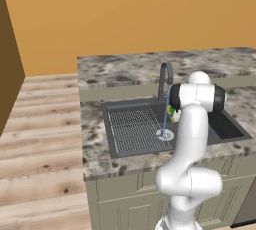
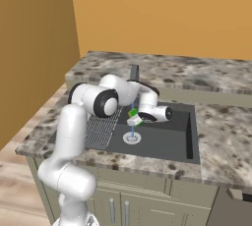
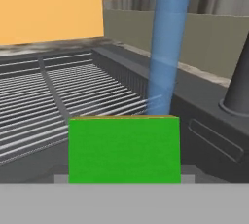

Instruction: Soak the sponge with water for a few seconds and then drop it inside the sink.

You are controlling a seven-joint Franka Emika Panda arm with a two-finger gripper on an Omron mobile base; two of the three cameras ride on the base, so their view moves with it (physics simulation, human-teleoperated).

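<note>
The sponge [image 3: 124, 150] is a green block with a yellow edge, and it fills the low middle of the hand view. My gripper [image 2: 135, 117] is shut on the sponge [image 2: 133, 114] over the sink [image 2: 167, 144], just above the round pale drain [image 2: 132, 138]. The water [image 3: 168, 47] runs as a light-blue stream right behind the sponge's top edge. In the left base view the sponge [image 1: 173, 111] peeks out beside my forearm, next to the water [image 1: 165, 114]. The sponge hides my fingertips in the hand view.
The dark arched faucet [image 1: 165, 76] stands at the back rim of the sink [image 1: 107, 124]. A ribbed drainboard [image 1: 134, 128] takes up the basin's left part. Speckled stone counter [image 2: 226, 136] surrounds the basin, with a raised ledge behind it and cabinet doors [image 2: 123, 208] below.
</note>
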